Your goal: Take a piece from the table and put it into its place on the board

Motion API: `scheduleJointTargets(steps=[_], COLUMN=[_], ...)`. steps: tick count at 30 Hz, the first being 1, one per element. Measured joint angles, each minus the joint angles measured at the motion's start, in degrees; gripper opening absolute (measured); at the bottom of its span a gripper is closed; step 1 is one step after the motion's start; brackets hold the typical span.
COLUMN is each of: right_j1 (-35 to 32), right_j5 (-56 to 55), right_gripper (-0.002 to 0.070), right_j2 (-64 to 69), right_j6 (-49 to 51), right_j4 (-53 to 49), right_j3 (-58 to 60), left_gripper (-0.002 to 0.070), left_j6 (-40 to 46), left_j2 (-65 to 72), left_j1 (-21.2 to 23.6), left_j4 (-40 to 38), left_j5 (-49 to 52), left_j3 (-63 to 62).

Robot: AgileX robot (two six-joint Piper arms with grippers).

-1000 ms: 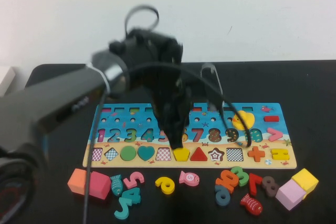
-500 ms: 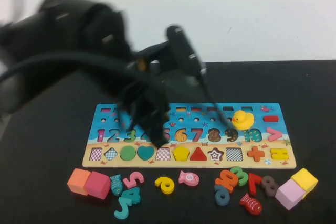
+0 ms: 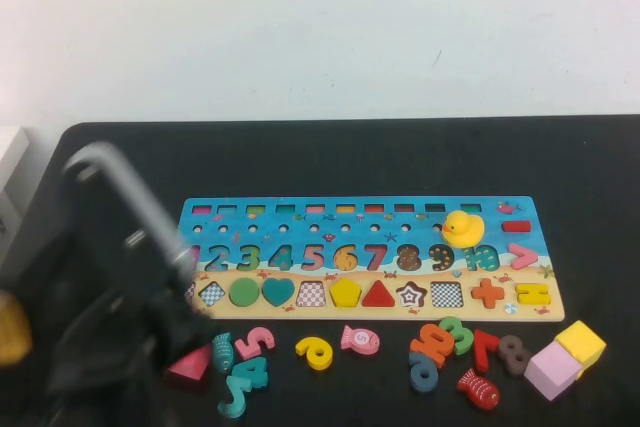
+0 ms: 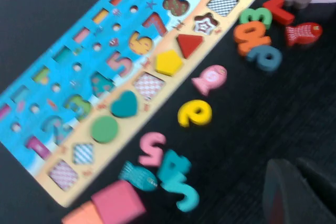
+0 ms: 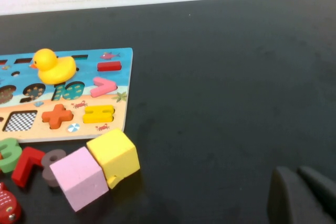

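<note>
So the yellow pentagon piece [image 3: 346,292] is sitting flat in its pentagon recess on the sandy strip of the board [image 3: 365,209], between a checkered square recess [image 3: 312,293] on one side and the red triangle [image 3: 378,294] on the other; the left wrist view shows the same thing, pentagon [image 4: 168,62] right beside the triangle [image 4: 189,44]. The board lies flat on the black worktop [image 3: 400,157]. The left tool [image 4: 300,192] is off the board now, high up over the near-left part of the worktop, fingers pressed together with nothing between them; in the high view the left arm is just a dark blurry mass [image 3: 110,327] covering the pink cube [image 3: 190,364] partly. The right tool [image 5: 303,195] hovers over bare worktop off the board's right end, empty as far as I can see, and its fingers are nearly closed. Loose stuff in front of the board: yellow 6 [image 3: 315,351], pink fish [image 3: 360,339], pink 5 [image 3: 255,341], teal number [image 3: 243,387], a heap of numbers [image 3: 445,342] with a red fish [image 3: 478,388], and a pale pink cube [image 3: 552,370] touching a yellow cube [image 3: 581,344]. A rubber duck [image 3: 462,228] stands on the board near the 9 and 10.
</note>
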Motion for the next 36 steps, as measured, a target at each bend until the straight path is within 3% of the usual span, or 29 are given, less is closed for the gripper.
scheduleJointTargets(steps=[6,14,18,21,24,29,36], right_j1=[0.0,0.0,0.0,0.0,0.0,0.0,0.0], right_j5=[0.0,0.0,0.0,0.0,0.0,0.0,0.0], right_gripper=[0.0019,0.0019,0.0019,0.0019,0.0019,0.0019,0.0019], right_j2=[0.0,0.0,0.0,0.0,0.0,0.0,0.0], right_j6=[0.0,0.0,0.0,0.0,0.0,0.0,0.0], right_j4=[0.0,0.0,0.0,0.0,0.0,0.0,0.0], right_j3=[0.0,0.0,0.0,0.0,0.0,0.0,0.0], left_gripper=[0.0,0.0,0.0,0.0,0.0,0.0,0.0], left_j6=[-2.9,-3.0,-6.1,-13.8,-19.6,-22.0,-22.3], left_j2=[-10.3,-22.7,-28.7,-34.1,-40.3,-50.9,-55.2], left_j1=[0.0,0.0,0.0,1.1,4.4,13.5,26.0], left_j4=[0.9,8.5,10.6,13.0,14.6,15.0,15.0], left_j5=[5.3,9.2,6.8,1.1,-6.2,-18.5,-23.5], left_j3=[3.2,5.3,10.0,16.2,23.5,33.7,43.0])
